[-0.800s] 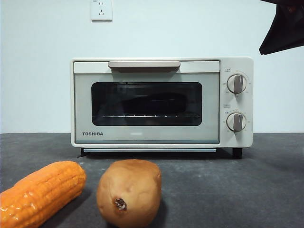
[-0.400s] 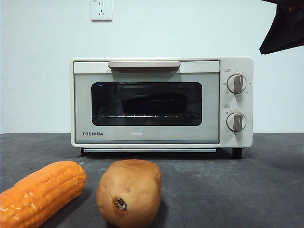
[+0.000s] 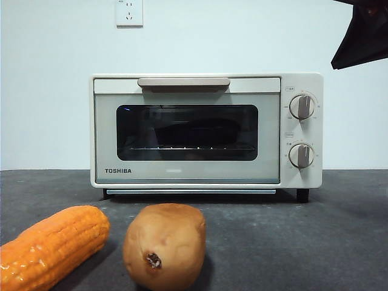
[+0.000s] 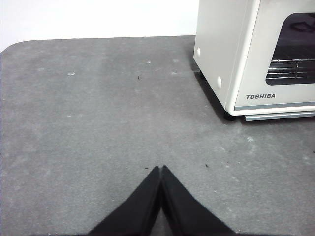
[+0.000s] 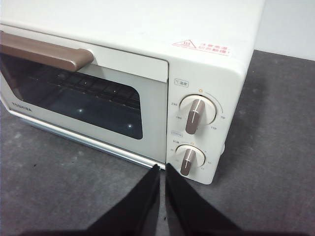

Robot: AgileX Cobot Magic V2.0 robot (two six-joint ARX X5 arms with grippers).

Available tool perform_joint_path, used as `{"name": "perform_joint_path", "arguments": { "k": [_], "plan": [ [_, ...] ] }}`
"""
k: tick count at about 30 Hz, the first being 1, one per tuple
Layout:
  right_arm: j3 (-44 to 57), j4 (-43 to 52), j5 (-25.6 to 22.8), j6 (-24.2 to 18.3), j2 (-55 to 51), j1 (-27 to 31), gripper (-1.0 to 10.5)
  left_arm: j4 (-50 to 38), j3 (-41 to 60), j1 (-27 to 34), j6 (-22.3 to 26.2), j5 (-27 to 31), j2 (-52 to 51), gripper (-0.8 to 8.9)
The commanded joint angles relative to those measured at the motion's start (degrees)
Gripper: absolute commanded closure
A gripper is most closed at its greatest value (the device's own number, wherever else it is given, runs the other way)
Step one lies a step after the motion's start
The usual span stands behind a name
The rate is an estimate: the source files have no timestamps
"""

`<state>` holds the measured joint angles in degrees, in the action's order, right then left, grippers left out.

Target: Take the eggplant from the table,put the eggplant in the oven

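The cream-white oven [image 3: 206,130] stands at the back of the dark grey table [image 3: 291,236] with its glass door closed. Behind the glass a long dark form [image 3: 197,130] lies on the wire rack; it looks like the eggplant but is dim. My left gripper [image 4: 160,169] is shut and empty over bare table, off the oven's [image 4: 231,54] left front corner. My right gripper [image 5: 161,167] is shut and empty, raised in front of the oven's [image 5: 123,44] two knobs [image 5: 194,115]. It shows as a black tip [image 3: 364,36] at the top right of the front view.
An orange corn cob [image 3: 51,245] lies at the front left. A tan pear [image 3: 165,245] stands beside it, in front of the oven door. A wall socket [image 3: 129,12] sits on the white wall behind.
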<state>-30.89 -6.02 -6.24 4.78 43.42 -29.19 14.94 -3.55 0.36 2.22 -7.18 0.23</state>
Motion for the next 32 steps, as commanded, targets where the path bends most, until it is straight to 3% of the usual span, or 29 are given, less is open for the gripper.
{"name": "perform_joint_path", "arguments": {
  "k": [1, 9, 12, 15, 17, 25, 27, 32],
  "plan": [
    [-0.46, 0.46, -0.22, 0.57, 0.26, -0.31, 9.4, 0.07, 0.87, 0.11, 0.48, 0.11, -0.04, 8.1],
    [-0.46, 0.22, -0.2, 0.52, -0.7, -0.42, 9.4, 0.07, 0.87, 0.11, 0.48, 0.11, -0.04, 8.1],
    [-0.33, -1.25, -3.72, -2.97, -6.23, 0.35, 9.4, 0.07, 0.87, 0.11, 0.48, 0.11, -0.04, 8.1],
    [-0.26, -0.94, -7.21, -9.38, -13.4, 2.36, 9.4, 0.04, 0.87, 0.11, 0.48, 0.11, -0.04, 8.1],
    [-0.15, -0.96, -7.28, -10.97, -18.91, 5.66, 9.4, 0.09, 0.87, 0.11, 0.48, 0.11, -0.04, 8.1],
    [1.79, -2.16, -7.08, -9.53, -30.27, 22.64, 9.4, 0.07, 0.87, 0.11, 0.48, 0.11, -0.04, 8.1],
    [3.98, -2.14, -6.29, -9.25, -31.85, 25.57, 9.4, 0.07, 0.87, 0.11, 0.48, 0.11, -0.04, 8.1],
    [12.9, -2.1, 3.76, -8.72, -35.5, 30.21, 9.4, 0.07, 0.87, 0.11, 0.48, 0.11, -0.04, 8.1]
  ]
}}
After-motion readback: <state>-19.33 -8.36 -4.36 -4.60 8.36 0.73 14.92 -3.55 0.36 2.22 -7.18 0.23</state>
